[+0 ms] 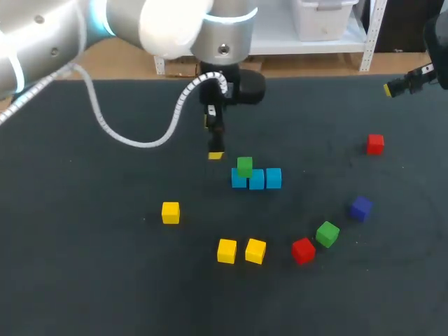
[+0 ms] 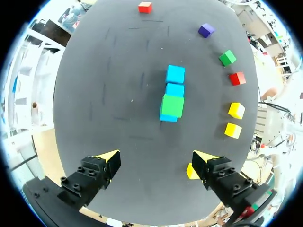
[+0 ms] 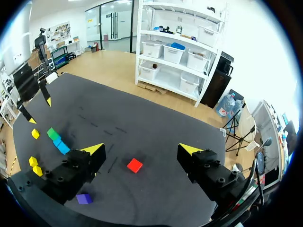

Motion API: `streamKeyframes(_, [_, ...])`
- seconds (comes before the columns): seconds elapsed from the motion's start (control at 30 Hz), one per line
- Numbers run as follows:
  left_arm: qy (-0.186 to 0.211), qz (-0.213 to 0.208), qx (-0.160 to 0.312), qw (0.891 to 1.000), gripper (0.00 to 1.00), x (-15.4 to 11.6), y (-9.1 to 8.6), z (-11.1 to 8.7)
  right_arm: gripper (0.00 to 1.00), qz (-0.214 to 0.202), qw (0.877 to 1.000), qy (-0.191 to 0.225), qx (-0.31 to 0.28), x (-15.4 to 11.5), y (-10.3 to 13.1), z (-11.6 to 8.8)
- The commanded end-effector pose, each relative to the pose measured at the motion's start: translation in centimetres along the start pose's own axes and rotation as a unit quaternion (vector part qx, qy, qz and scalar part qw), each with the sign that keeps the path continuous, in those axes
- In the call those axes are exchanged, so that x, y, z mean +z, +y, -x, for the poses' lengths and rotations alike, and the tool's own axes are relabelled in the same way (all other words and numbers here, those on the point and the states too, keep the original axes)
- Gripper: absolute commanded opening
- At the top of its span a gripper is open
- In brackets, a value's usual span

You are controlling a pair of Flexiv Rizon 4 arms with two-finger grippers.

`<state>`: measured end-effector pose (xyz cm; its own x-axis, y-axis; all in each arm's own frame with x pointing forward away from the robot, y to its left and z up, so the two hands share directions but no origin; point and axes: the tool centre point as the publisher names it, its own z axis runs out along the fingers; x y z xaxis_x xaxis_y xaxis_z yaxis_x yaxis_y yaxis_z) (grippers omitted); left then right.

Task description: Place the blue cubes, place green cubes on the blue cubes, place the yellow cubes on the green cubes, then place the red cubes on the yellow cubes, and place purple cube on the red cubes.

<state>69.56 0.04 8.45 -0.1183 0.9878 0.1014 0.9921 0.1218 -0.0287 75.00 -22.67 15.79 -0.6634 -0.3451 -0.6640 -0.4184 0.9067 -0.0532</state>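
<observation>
Now a green cube tops the blue row; left hand, at ten o'clock, and right hand released.

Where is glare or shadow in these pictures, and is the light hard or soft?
Head view: the left arm's white shell glares, while the green cube on the blue cubes casts hardly any shadow on the table, so the light seems soft. Left wrist view: no glare on the table. Right wrist view: the red cube shows no distinct shadow.

yellow cube half hidden behind left gripper, right arm cropped
</observation>
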Motion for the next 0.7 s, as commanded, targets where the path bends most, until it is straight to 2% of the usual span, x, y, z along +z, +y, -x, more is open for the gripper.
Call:
streamKeyframes(0.03, [-0.031, 0.024, -0.015, 0.999, 1.0, -0.2, -0.4, -2.1, 1.0, -0.005, 1.0, -0.004, 0.001, 0.1, 0.2, -0.2])
streamKeyframes(0.43, [-0.033, 0.057, -0.084, 0.994, 1.0, -0.8, 0.6, -7.0, 1.0, -0.005, 1.0, -0.004, 0.001, 0.1, 0.2, -0.2])
streamKeyframes(0.7, [-0.059, 0.076, -0.156, 0.983, 1.0, -1.5, 3.1, -11.2, 1.0, -0.005, 1.0, -0.004, 0.001, 0.1, 0.2, -0.2])
